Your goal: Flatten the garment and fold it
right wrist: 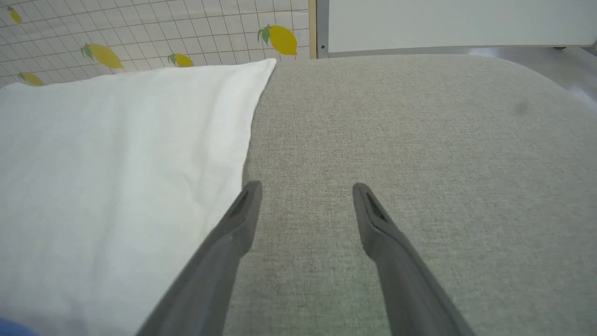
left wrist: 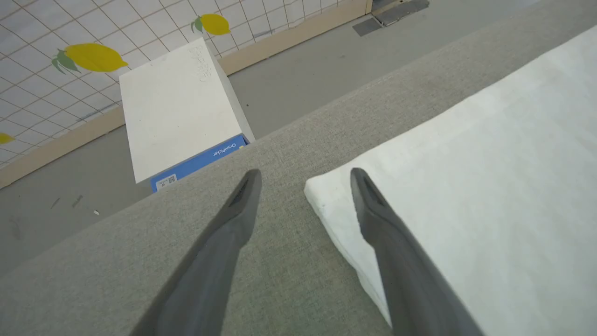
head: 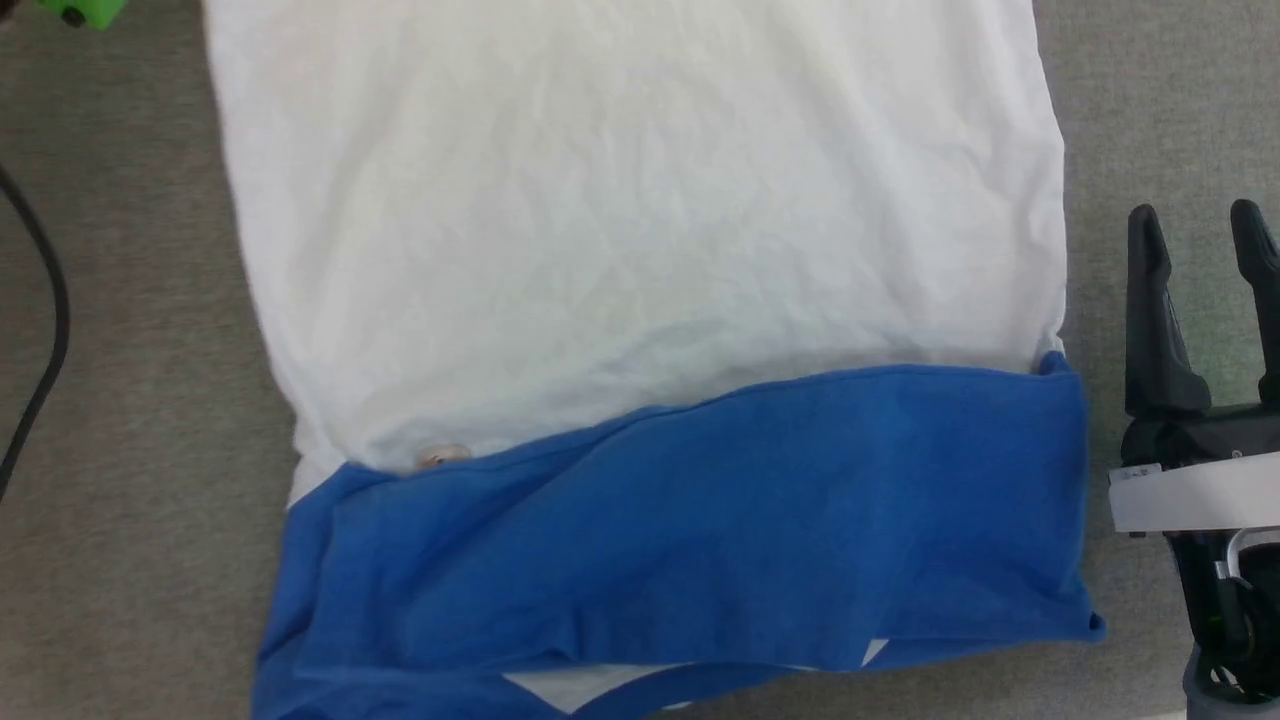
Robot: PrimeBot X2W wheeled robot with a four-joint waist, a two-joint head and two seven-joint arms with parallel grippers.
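Observation:
The garment [head: 640,250] lies spread on the grey fabric table, its white body reaching to the far edge of the head view and a blue band of sleeves and shoulders [head: 700,520] folded across its near end. My right gripper [head: 1200,225] stands open just right of the garment's right edge, fingers apart with nothing between them. Seen from the right wrist, the white cloth [right wrist: 116,186] lies left of the right gripper [right wrist: 305,191]. My left gripper [left wrist: 305,177] is open above a white corner of the garment [left wrist: 466,186], holding nothing.
A black cable [head: 45,300] curves over the table's left side and a green object [head: 85,12] sits at the far left corner. Beyond the table edge stand a white and blue box [left wrist: 179,116] on the floor and a tiled wall with lemon stickers [right wrist: 140,28].

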